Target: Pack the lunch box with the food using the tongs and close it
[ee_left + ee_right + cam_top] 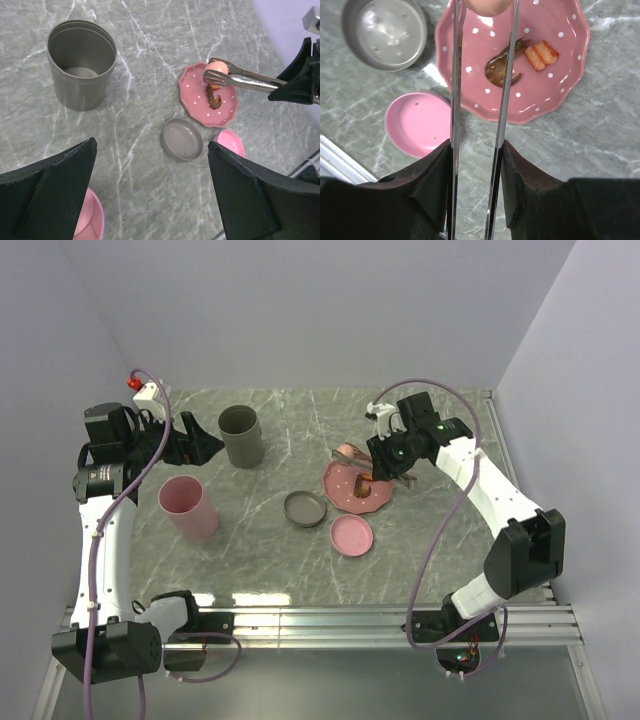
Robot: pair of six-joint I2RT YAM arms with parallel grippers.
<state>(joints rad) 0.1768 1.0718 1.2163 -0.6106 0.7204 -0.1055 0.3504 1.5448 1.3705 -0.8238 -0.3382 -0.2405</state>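
Observation:
My right gripper (pixel 476 150) is shut on the slim metal tongs (pixel 506 90), squeezing both arms together. The tong tips (pixel 215 75) pinch the peach egg-shaped piece (pixel 217 66) over the far edge of the pink dotted plate (pixel 195 102). Whether the egg is off the plate I cannot tell. On the plate lie a brown curled piece (pixel 502 67) and an orange striped bit (pixel 540 54). A tall grey container (pixel 241 435) stands open at the back left. My left gripper (pixel 205 447) hangs beside it, open and holding nothing.
A pink cup (pixel 188 507) stands at front left. A grey lid (pixel 305 508) and a pink lid (pixel 352 534) lie flat just in front of the plate (pixel 345 495). The table's metal rail (pixel 330 618) runs along the near edge.

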